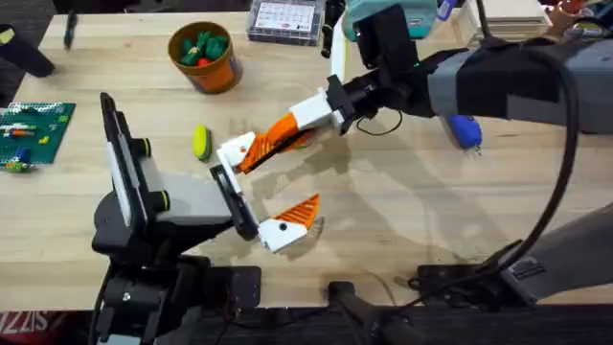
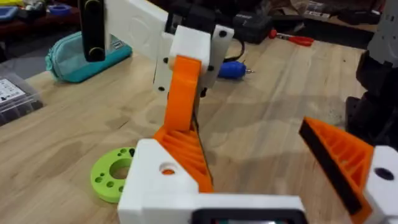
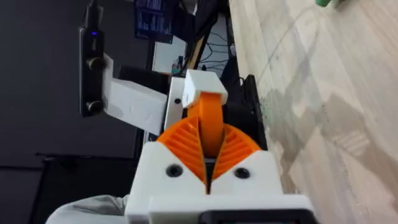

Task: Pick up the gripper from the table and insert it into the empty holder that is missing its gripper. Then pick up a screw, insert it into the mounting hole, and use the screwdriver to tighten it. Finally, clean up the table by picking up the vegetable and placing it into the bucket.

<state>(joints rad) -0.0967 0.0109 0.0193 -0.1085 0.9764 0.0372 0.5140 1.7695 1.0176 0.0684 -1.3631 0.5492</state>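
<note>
Mid-table, right gripper [image 1: 257, 153] pinching ribbed orange wedge gripper [image 1: 278, 137] onto white holder [image 1: 235, 151]; left gripper [image 1: 263, 196] wide open, empty

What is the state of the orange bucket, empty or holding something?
Not empty. The bucket stands upright, and green and red toy pieces show inside it.

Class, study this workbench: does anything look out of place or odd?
The yellow-green vegetable lies loose on the table, outside the orange bucket. Also unusual: the right pincer is clamped on an orange wedge, held at one finger of the open left pincer.
</note>
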